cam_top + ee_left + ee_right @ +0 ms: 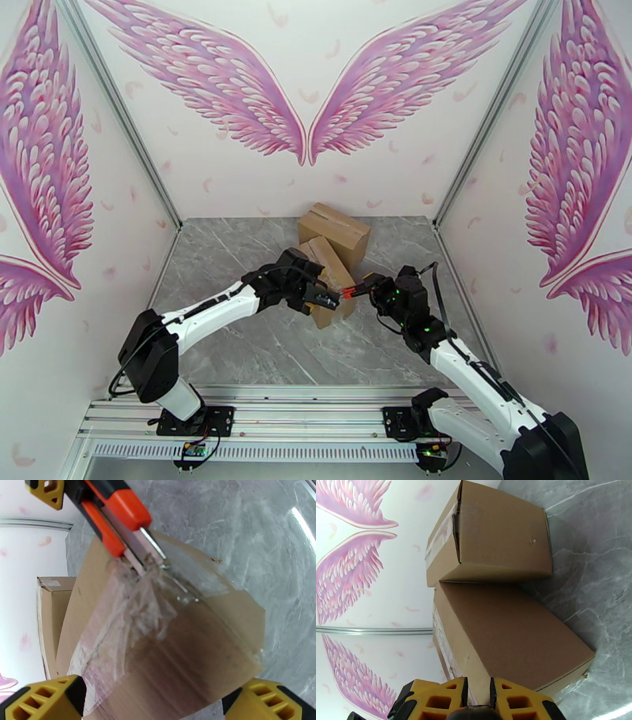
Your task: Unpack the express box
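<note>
We judge the express box, on the surface against a second box, light, stiff, tape-slick, best braced at its sides, where our left hand gapes empty, right hand clamping the knife.

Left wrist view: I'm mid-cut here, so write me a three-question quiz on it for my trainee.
1. True or false: the utility knife has its blade tip at the clear tape on the near box.
2. Where is the far box? A) behind the near box, toward the back wall B) at the arms' bases C) between the left fingers
3. Fill in: the left fingers stand ___ on either side of the near box.
Key: 1 true; 2 A; 3 open.
</note>
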